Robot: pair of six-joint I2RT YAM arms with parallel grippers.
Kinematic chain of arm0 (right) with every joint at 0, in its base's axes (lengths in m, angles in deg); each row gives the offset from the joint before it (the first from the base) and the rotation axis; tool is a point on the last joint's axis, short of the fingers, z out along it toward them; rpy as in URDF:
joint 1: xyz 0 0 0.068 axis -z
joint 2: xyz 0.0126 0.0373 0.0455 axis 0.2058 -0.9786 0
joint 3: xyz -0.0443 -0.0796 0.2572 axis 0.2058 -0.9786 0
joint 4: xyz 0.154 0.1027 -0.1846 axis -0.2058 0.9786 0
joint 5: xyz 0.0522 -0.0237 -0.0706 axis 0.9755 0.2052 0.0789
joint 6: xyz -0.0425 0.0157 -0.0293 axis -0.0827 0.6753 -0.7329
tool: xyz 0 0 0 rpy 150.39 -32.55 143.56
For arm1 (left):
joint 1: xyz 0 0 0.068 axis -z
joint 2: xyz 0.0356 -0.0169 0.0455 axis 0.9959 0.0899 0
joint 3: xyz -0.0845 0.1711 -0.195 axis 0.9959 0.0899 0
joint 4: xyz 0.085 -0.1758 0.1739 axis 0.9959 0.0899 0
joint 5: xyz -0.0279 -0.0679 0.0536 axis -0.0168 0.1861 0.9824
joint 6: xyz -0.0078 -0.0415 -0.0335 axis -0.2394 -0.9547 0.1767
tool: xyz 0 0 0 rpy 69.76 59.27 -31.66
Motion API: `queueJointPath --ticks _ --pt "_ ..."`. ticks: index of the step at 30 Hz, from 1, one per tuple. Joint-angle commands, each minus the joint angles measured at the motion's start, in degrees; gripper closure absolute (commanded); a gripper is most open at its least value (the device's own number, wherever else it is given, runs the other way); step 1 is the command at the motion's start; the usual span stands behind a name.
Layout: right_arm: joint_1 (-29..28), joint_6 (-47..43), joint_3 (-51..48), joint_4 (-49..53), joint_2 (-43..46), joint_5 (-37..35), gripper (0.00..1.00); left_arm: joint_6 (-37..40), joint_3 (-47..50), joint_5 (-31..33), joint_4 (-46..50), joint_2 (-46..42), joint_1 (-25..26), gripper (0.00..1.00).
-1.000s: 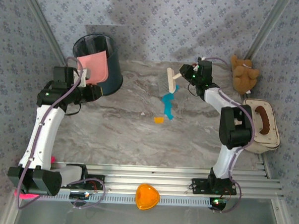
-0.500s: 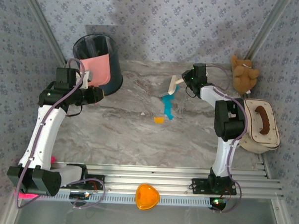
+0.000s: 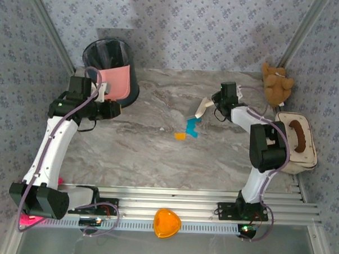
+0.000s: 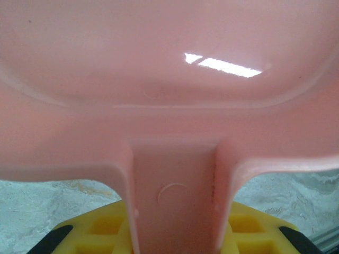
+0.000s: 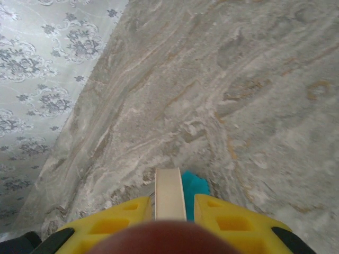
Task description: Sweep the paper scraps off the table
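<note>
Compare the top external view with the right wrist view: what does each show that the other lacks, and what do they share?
Top external adds the black bin, the pink dustpan in the left gripper, the orange paper scrap and the teddy bear. Right wrist adds a close look at the right gripper, its yellow jaws shut on the brush handle. Both share the marble table, the cyan paper scrap and the floral wall.

Glossy pink plastic on the dustpan (image 4: 169,69), proper shiny with a glare streak. Smooth marble-look table (image 5: 254,79), fairly matt. Flat matt paper for the scraps (image 3: 191,127). Smooth pale handle on the brush (image 5: 169,193). Ribbed bare metal on the near rail (image 3: 183,198). Fuzzy plush teddy (image 3: 275,84) far right.
</note>
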Motion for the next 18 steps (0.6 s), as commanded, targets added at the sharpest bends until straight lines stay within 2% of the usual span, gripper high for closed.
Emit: queueJointPath --ticks 1,5,11,18 --pt "-0.9 -1.2 -2.0 2.6 3.2 -3.1 1.00 2.7 -0.4 0.1 1.2 0.3 1.0 1.00" --pt "-1.6 -5.3 -1.9 1.0 5.4 -2.5 1.00 4.3 0.1 1.4 2.2 0.7 2.7 1.00" --pt "-1.7 -15.6 -0.5 -4.4 7.7 4.9 1.00 7.7 1.1 2.9 3.6 2.1 6.5 1.00" --pt "-1.7 -29.6 -0.7 -4.8 11.9 10.2 1.00 12.2 1.0 10.7 8.5 7.7 15.2 1.00"
